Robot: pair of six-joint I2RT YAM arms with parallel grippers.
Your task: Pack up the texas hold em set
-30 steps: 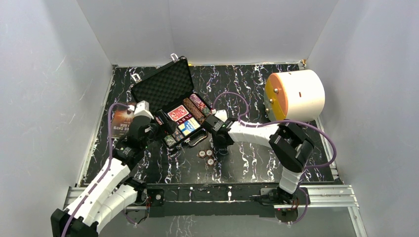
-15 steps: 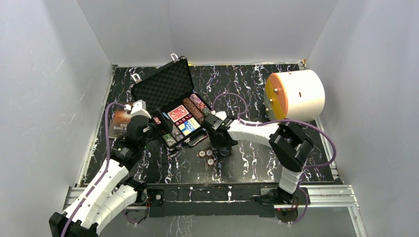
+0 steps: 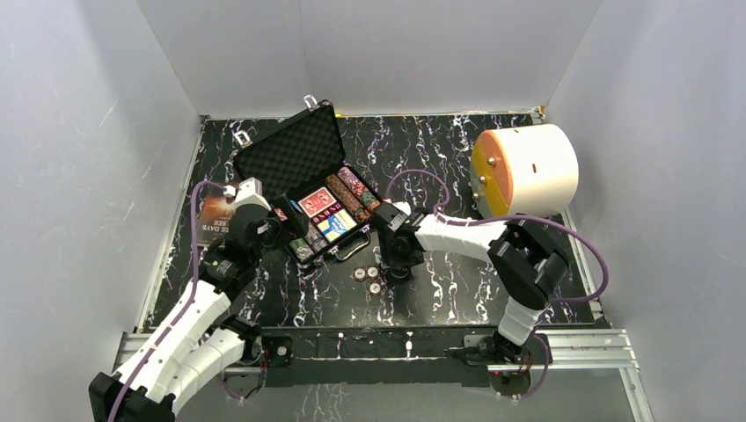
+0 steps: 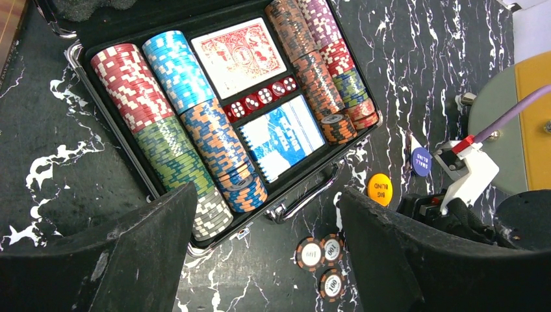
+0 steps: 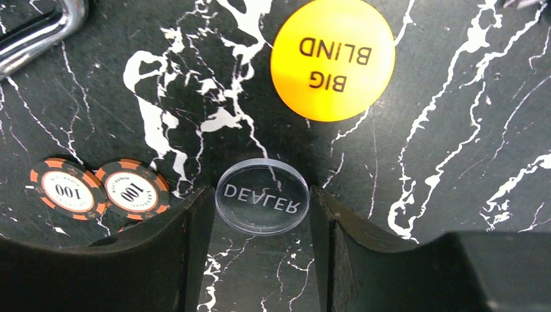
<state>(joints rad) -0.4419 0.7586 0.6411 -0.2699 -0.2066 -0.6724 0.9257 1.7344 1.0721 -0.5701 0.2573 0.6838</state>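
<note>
Toward the near edge of the bench, at its middle, three loose chips marked 100 lie flat. Just right of them the right claw is closing on the clear DEALER button, one finger at each side of its rim, with the button flat on the bench. The yellow BIG BLIND button lies just beyond it, and the purple SMALL BLIND button is farther still. The left claw hangs wide open and empty over the near-left end of the case. The case stands open mid-bench, with its lid raised toward the far edge. Its tray holds rows of chips, a red deck, a blue deck, and red dice between the decks. A brown booklet lies by the left edge. A white cylinder rests near the far right corner.
</note>
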